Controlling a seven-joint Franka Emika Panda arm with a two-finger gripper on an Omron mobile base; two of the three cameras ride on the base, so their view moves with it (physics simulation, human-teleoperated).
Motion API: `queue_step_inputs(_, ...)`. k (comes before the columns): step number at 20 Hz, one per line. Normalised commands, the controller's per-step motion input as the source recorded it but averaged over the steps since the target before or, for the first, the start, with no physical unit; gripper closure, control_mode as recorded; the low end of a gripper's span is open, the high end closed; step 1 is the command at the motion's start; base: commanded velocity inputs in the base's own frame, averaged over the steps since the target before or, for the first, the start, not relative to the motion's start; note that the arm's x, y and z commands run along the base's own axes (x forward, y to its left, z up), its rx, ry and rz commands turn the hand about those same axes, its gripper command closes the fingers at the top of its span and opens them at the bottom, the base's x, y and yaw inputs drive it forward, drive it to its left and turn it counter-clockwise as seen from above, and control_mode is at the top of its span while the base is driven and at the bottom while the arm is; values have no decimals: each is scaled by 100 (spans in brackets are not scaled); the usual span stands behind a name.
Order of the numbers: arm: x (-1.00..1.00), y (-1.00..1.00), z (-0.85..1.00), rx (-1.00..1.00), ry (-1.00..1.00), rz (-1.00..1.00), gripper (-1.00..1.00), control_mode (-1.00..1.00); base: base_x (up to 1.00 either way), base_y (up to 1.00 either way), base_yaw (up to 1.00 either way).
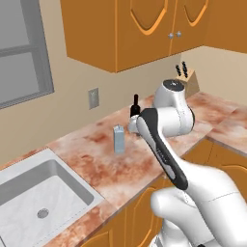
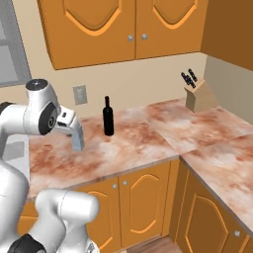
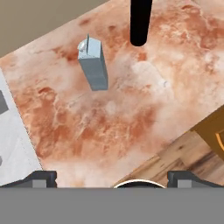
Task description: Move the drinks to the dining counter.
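A grey-blue gable-top carton (image 1: 118,139) stands upright on the marble counter by the sink. In the hand view the carton (image 3: 93,65) is at upper left. A slim black bottle (image 2: 107,116) stands behind and to the right of it, near the wall; only the lower part of the bottle (image 3: 141,19) shows in the hand view. My gripper (image 3: 112,178) hovers above the counter's front part, nearer to me than both drinks. It is open, with nothing between its fingertips (image 3: 41,178). The dining counter is out of view.
A steel sink (image 1: 38,193) is set in the counter to the left of the carton. A knife block (image 2: 197,94) stands at the back right corner. Orange wall cabinets (image 2: 123,29) hang above. A wall outlet (image 1: 93,98) is behind the drinks. Wooden floor (image 3: 183,157) lies past the counter edge.
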Motion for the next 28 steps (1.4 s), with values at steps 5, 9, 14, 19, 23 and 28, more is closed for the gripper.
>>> queue_step_inputs(5,77,-17,-16,0,0,-3,-100,-100,0,0,0)
queue_step_inputs(9,87,6,-21,0,-2,-3,-100,-100,0,0,0)
queue_step_inputs(14,60,18,-20,0,-1,-4,-100,-100,0,0,0)
queue_step_inputs(19,46,31,-29,0,0,-6,-100,-100,0,0,0)
queue_step_inputs(23,47,33,-24,0,0,-5,-100,-100,0,0,0)
queue_step_inputs(28,57,41,-3,0,0,-7,-100,-100,0,0,0)
